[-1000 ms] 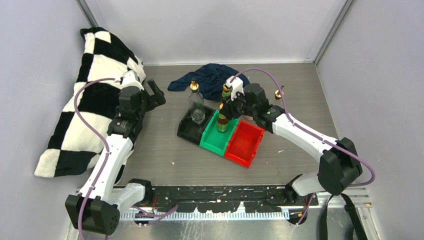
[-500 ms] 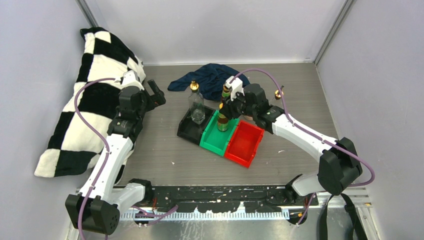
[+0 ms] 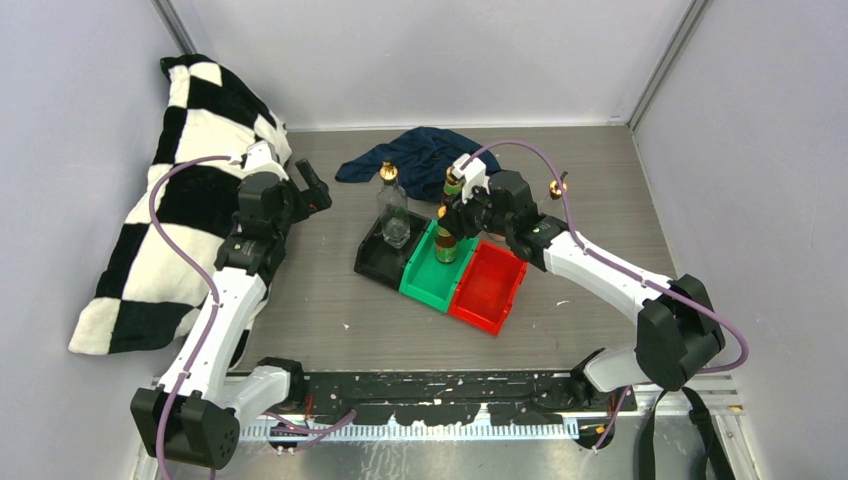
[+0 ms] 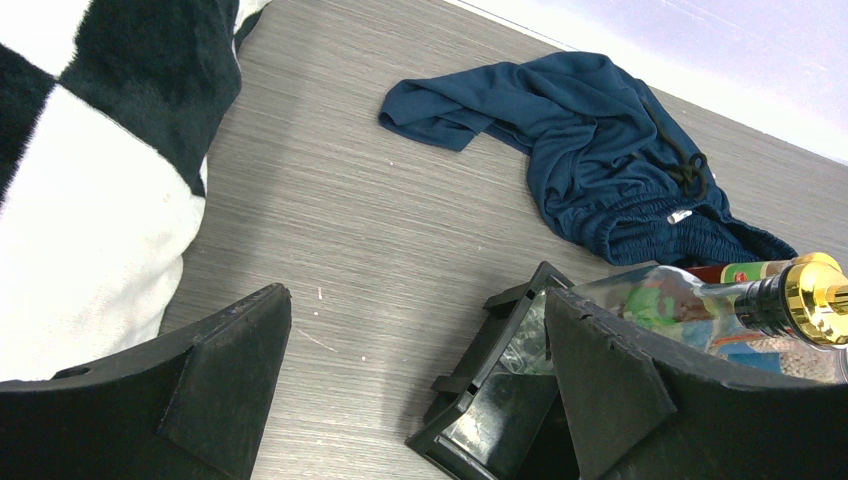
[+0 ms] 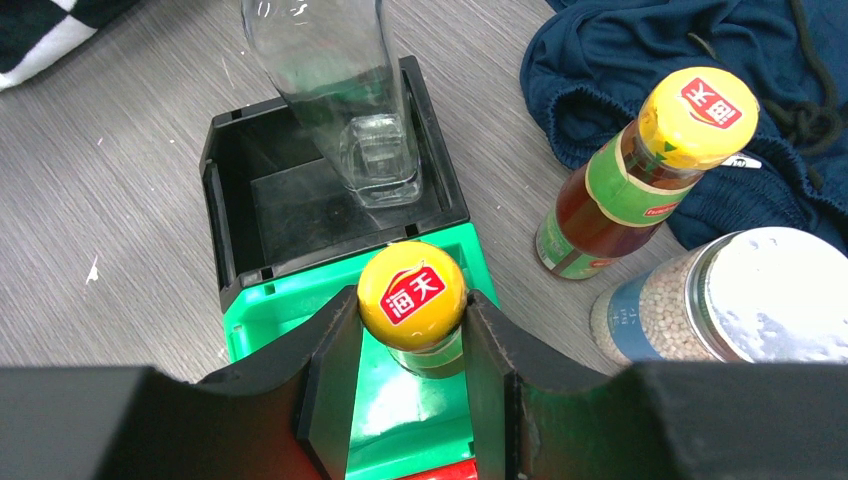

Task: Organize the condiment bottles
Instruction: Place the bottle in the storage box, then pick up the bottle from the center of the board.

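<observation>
The table (image 3: 330, 290) is grey with fine wood-grain streaks. The green bin (image 5: 265, 315) is bright green. Left of it the black bin (image 5: 280, 205) is glossy black, and right of it the red bin (image 3: 488, 285) is bright red. Inside the green bin, the dark bottle (image 5: 412, 290) has a yellow cap with a red badge and white characters. Behind the green bin, the second dark bottle (image 5: 640, 170) has the same yellow cap, a green neck band and red-brown contents. The jar (image 5: 720, 300) has a silvery-white lid, beige grains and a blue label. The glass bottle (image 5: 345, 110) is clear with a gold top. The cloth (image 4: 600, 140) is navy, and the blanket (image 3: 190, 150) is black-and-white checked.
</observation>
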